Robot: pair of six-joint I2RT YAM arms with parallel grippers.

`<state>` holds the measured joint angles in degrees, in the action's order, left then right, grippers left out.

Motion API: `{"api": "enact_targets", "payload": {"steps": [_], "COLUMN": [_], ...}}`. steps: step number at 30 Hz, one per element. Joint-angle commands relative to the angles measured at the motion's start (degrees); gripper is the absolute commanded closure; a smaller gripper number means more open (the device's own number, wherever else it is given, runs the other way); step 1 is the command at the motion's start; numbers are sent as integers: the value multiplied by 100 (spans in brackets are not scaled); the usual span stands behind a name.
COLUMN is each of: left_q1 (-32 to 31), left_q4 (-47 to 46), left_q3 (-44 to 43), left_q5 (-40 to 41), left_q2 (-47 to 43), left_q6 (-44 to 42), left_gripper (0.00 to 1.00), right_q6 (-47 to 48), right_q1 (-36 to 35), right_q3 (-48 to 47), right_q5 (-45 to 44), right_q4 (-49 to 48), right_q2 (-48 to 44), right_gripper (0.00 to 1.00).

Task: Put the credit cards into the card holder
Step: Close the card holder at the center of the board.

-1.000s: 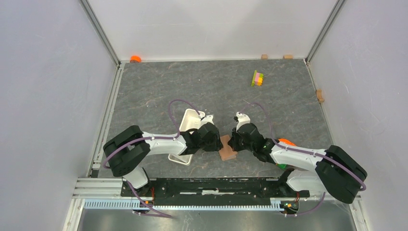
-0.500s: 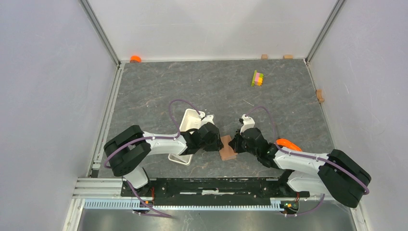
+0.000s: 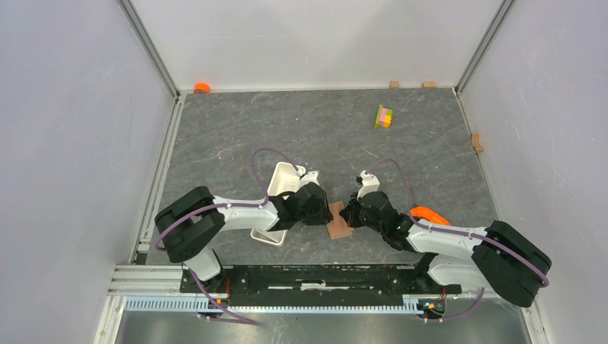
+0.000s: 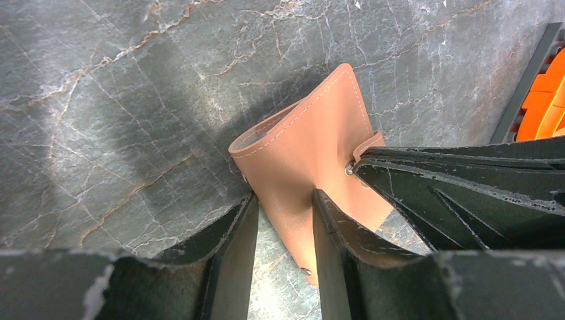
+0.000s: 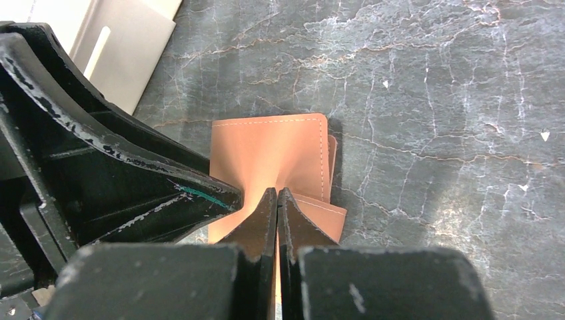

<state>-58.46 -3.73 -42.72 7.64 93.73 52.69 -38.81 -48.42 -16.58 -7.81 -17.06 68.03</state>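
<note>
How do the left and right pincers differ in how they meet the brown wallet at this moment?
The left pincer stands partly open, its fingers straddling a wallet flap; the right pincer is shut, its tips pressed together at the wallet's crease. In the overhead view the left comes in from the wallet's left side beside the white tray, the right from the opposite side. Both meet at the wallet, low over the table.

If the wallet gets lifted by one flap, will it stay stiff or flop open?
The wallet would probably flop: it is folded leather with its flaps already parting at the edge. It looks thin, so likely light and easily dragged across the smooth table.
</note>
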Motion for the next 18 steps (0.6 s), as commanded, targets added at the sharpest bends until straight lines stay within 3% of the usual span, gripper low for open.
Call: {"api": "enact_targets", "payload": {"steps": [1, 18], "left_q1": [-21, -14], "left_q4": [668, 668], "left_q3": [281, 293], "left_q5": [-13, 3], "left_q2": [426, 430], "left_q6": [91, 119], "left_gripper": [57, 57], "right_q6": [-91, -576], "right_q1": [-118, -350], "right_q3": [36, 678], "right_q5": [60, -240], "right_q4": [-207, -96], "right_q2": [123, 22], "right_gripper": [100, 100]}}
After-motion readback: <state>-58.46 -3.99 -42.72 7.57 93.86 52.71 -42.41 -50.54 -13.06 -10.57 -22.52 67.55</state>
